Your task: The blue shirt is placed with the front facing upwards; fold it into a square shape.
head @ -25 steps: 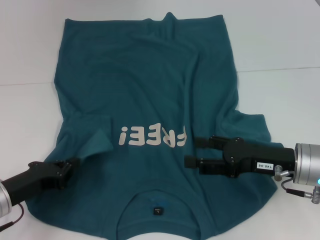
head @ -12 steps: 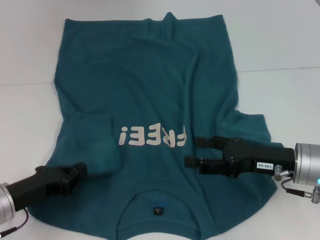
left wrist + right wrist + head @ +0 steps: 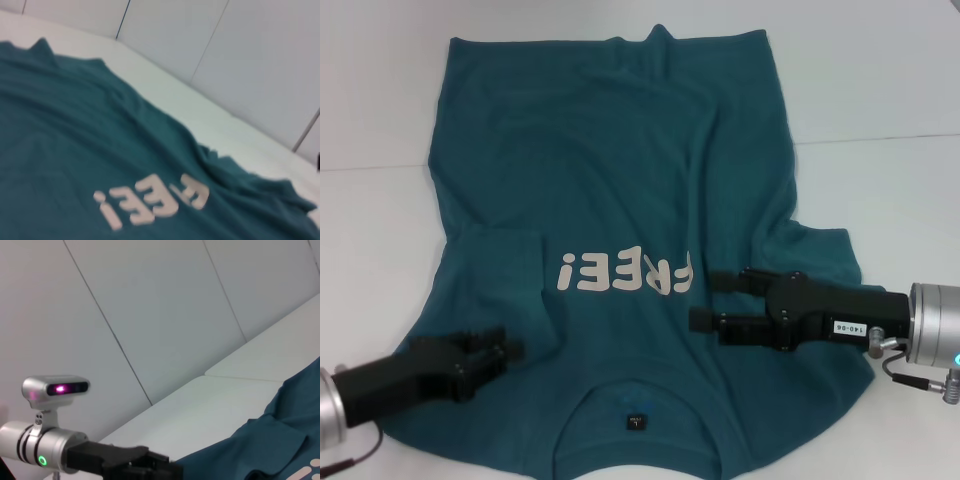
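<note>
The blue shirt (image 3: 620,200) lies spread on the white table (image 3: 890,90), front side up, collar nearest the robot and hem at the far edge. The white "FREE!" lettering (image 3: 625,273) reads upside down in the head view, across the chest. A small dark tag (image 3: 635,421) sits inside the collar opening. The sleeve on the robot's left (image 3: 505,275) is folded inward onto the body of the shirt, its edge lying just beside the lettering. The sleeve on the robot's right (image 3: 820,255) is rumpled, spread outward on the table.

Left pincer (image 3: 510,350): low over the shirt near the collar, on the left shoulder area just below the folded sleeve. Fingers (image 3: 485,338) slightly apart; no cloth is seen between them. Whether the tips touch the fabric cannot be told.

Right pincer (image 3: 705,302): over the shirt's right chest area, just beside the end of the lettering, pointing toward the shirt's centre. Fingers (image 3: 720,322) apart, one nearer the lettering and one nearer the collar, with nothing clamped between them.

The left wrist view shows the lettering (image 3: 152,200) and creased cloth; the right wrist view shows the left arm (image 3: 55,450) and a corner of the shirt (image 3: 270,445)
</note>
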Action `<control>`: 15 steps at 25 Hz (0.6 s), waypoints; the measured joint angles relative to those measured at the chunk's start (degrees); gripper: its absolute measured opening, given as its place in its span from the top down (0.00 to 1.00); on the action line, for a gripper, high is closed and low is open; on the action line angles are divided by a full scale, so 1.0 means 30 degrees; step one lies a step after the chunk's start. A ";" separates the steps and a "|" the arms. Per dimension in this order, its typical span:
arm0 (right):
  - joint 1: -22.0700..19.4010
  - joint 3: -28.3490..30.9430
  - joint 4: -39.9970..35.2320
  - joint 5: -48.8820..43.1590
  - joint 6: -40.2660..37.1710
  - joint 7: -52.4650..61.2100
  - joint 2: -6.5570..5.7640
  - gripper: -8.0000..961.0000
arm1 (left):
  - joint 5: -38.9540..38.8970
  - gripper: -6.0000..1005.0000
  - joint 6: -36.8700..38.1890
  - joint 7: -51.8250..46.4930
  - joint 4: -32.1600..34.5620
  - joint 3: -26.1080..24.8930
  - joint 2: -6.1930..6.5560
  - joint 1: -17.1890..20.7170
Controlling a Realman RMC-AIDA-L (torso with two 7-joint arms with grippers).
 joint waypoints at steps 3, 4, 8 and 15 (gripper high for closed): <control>-0.0030 0.0096 -0.0012 -0.0004 0.0023 -0.0001 -0.0048 0.07 | -0.0482 0.69 0.0762 -0.0181 0.0282 -0.0715 0.0011 0.0004; -0.0055 0.0103 -0.0017 -0.0005 0.0042 0.0010 -0.0076 0.07 | -0.0750 0.65 0.1047 -0.0190 0.0295 -0.0932 0.0014 -0.0010; -0.0174 0.0140 -0.0030 -0.0060 0.0222 0.0322 -0.0306 0.07 | -0.2066 0.56 0.2107 -0.0176 0.0321 -0.1226 0.0032 -0.0060; -0.0593 0.0191 -0.0218 -0.0088 0.0679 0.1646 -0.1142 0.07 | -0.2659 0.40 0.3006 -0.0006 0.0272 -0.1042 0.0077 -0.0384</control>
